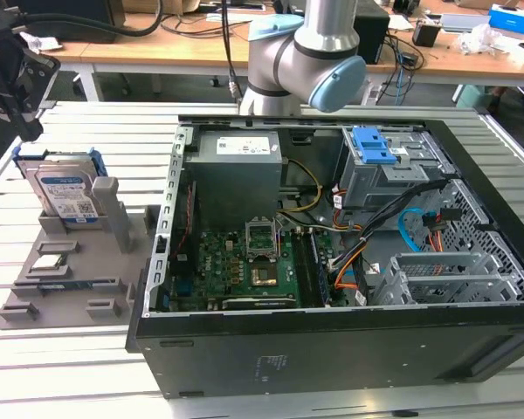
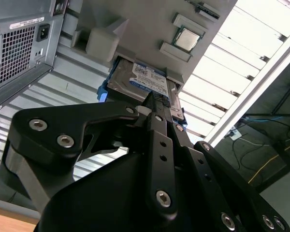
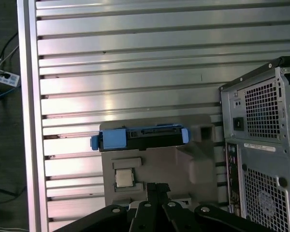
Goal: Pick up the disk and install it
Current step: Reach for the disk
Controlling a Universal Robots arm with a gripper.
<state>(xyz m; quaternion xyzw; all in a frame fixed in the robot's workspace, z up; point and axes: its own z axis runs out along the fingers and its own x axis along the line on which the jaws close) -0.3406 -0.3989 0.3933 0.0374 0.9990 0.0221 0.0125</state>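
Disk stands unpicked in its grey holder, nine o'clock of the computer case; the gripper hovers nearby, fingers together, empty.

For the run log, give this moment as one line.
disk upright in grey holder | claw shut, above disk, apart | case open, disk not installed

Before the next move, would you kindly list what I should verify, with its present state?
1. Disk upright in holder: ok.
2. Claw apart from disk: ok.
3. Claw pointing toward disk, in both wrist views: ok.
4. Chip on holder, apart from disk: ok.
5. Case open on top: ok.
6. Cage bay free for disk: cannot tell.
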